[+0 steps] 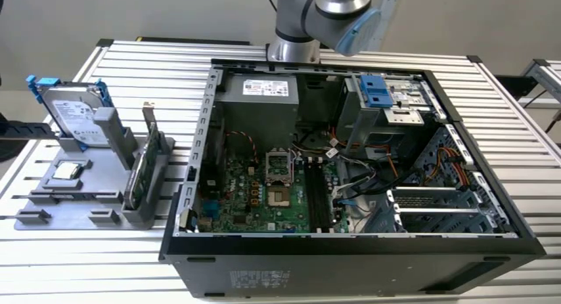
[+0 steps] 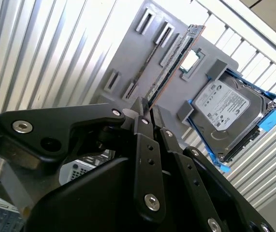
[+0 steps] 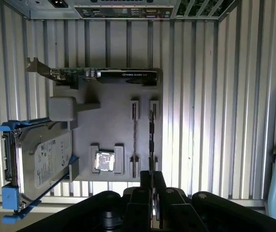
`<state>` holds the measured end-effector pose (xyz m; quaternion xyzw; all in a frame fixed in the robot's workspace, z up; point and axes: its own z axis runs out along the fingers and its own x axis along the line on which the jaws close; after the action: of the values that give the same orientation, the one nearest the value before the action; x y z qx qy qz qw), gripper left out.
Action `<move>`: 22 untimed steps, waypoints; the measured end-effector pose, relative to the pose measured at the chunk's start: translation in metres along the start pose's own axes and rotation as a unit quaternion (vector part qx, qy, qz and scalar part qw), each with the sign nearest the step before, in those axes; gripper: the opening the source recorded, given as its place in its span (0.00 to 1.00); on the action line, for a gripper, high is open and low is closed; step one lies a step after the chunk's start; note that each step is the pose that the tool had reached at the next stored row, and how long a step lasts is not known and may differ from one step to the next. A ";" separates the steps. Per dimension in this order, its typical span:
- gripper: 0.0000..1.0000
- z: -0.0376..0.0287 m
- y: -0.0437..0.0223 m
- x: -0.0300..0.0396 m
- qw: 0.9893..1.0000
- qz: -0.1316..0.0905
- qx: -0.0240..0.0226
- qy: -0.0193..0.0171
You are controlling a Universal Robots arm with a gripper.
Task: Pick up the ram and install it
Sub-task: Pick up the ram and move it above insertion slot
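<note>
In both wrist views my gripper [image 3: 152, 173] [image 2: 147, 107] hangs high over the grey holder tray [image 3: 108, 125], its black fingers [image 3: 144, 193] pressed together. The ram [image 3: 152, 140] [image 2: 176, 60], a thin dark stick seen edge-on, runs out from between the fingertips, so the gripper is shut on it. The holder's two pairs of narrow slots [image 2: 147, 21] lie below. In the exterior view the arm [image 1: 337, 15] rises behind the open computer case [image 1: 351, 241], whose long black memory slots [image 1: 317, 195] lie on the green motherboard.
The tray [image 1: 39, 186] sits at the exterior view's left, beside the case. On it stand a silver hard drive with blue rails [image 1: 75, 117] [image 3: 41, 159], a green card with a metal bracket [image 1: 144, 166] [image 3: 104, 75] and a small square chip [image 1: 68, 171] [image 3: 104, 162].
</note>
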<state>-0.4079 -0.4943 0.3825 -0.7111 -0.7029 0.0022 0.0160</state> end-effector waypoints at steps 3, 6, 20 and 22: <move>0.00 -0.0008 -0.0001 0.0037 1.000 0.000 0.000 0.000; 0.00 -0.0012 -0.0001 0.0078 1.000 0.000 0.000 0.000; 0.00 -0.0029 0.0002 0.0117 1.000 0.000 0.000 0.000; 0.00 -0.0028 0.0003 0.0116 1.000 0.000 0.000 0.000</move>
<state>-0.4074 -0.4827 0.3856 -0.7111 -0.7029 0.0023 0.0159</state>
